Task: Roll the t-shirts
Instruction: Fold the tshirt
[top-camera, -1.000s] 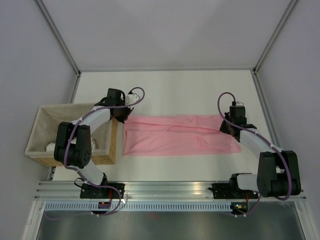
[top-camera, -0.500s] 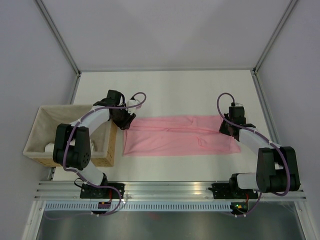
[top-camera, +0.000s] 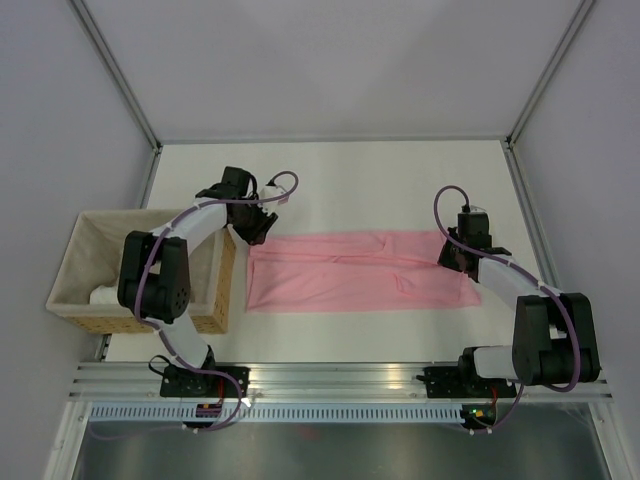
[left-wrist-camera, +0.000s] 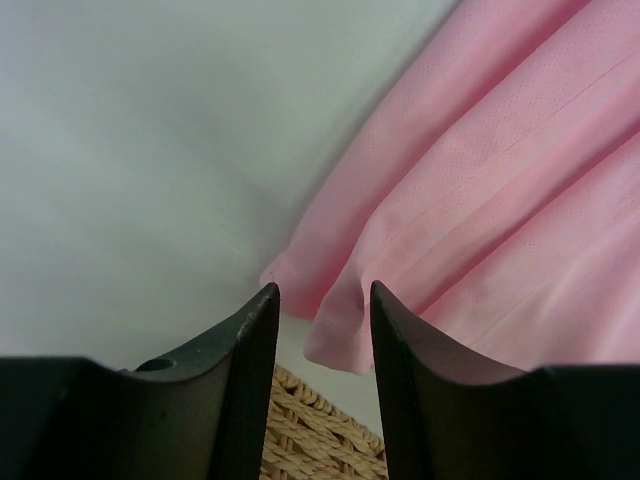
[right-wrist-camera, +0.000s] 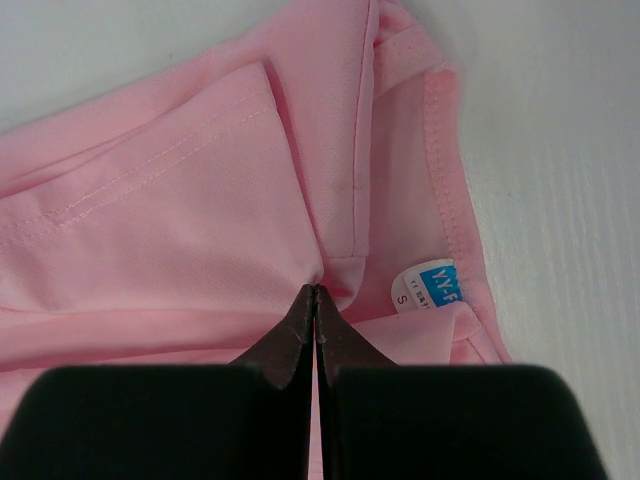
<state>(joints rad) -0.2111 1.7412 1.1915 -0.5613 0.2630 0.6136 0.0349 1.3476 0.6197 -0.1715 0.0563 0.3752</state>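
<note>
Seemingly rolling has not begun: the t-shirt (top-camera: 360, 272) lies as a long folded strip on the desk (top-camera: 350, 180). The right end effector (right-wrist-camera: 317, 290), pressed together, pinches a collar fold. The left end effector (left-wrist-camera: 322, 300), spread, has the hem corner just ahead and the wicker basket (left-wrist-camera: 310, 440) beneath. Next, the left should probably close on that hem. Right of the pinch, the neck label (right-wrist-camera: 428, 288) reads "S"; "YY-" can also be read on it.

light: bright, even, soft shadows | top view sharp | counter (left-wrist-camera: 120, 120) beyond left hand (left-wrist-camera: 323, 292) blurred — ahead of right hand (right-wrist-camera: 316, 292): t-shirt (right-wrist-camera: 180, 200) weave crisp, fingers (right-wrist-camera: 200, 420) underexposed black
</note>
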